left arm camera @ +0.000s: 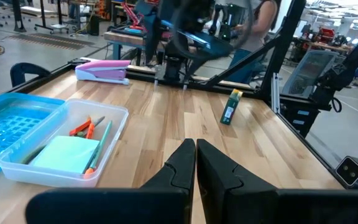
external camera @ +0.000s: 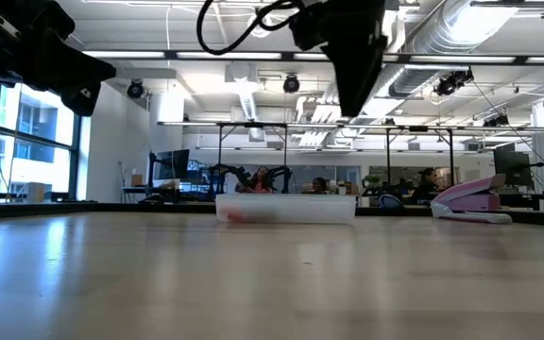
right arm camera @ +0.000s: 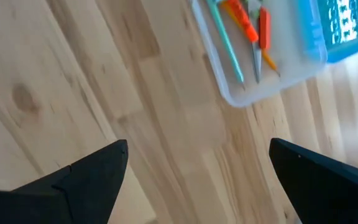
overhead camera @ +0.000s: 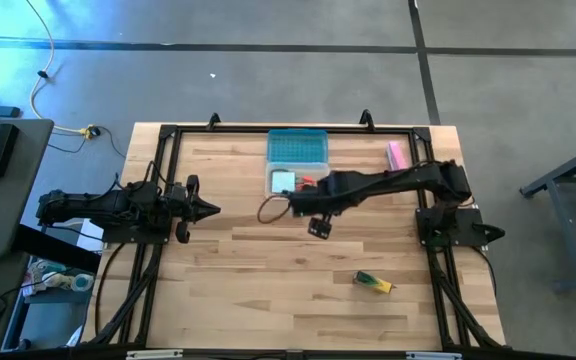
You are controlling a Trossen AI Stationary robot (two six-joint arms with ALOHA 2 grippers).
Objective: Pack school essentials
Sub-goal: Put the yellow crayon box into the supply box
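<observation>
A: Any labels or writing showing on anything?

B: Nothing legible. The crayon pack (left arm camera: 231, 107) is lying alone on the wood, well apart from everything else, and its print is too small to read.

A: Where are the school things sitting?

B: In the clear box (left arm camera: 61, 144) near the far edge, its blue lid (overhead camera: 297, 148) lying open just beside it. The note pad (left arm camera: 65, 153) is resting inside with the green pencil (left arm camera: 97, 147), the orange pencil (right arm camera: 240, 19) and the red pen (right arm camera: 263, 28).

A: And the arms?

B: The right gripper (right arm camera: 197, 165) is hovering above the bare wood just beside the box, jaws spread wide, holding nothing. The left gripper (left arm camera: 195, 162) is waiting at its own side, fingers pressed together, empty.

A: The surface?

B: A pale plank table (overhead camera: 268, 270) in a black frame, with a pink stapler (overhead camera: 396, 155) lying near the far right corner. Behind it, a bright open workshop is showing, with ceiling ducts, desks and people sitting far off.
</observation>
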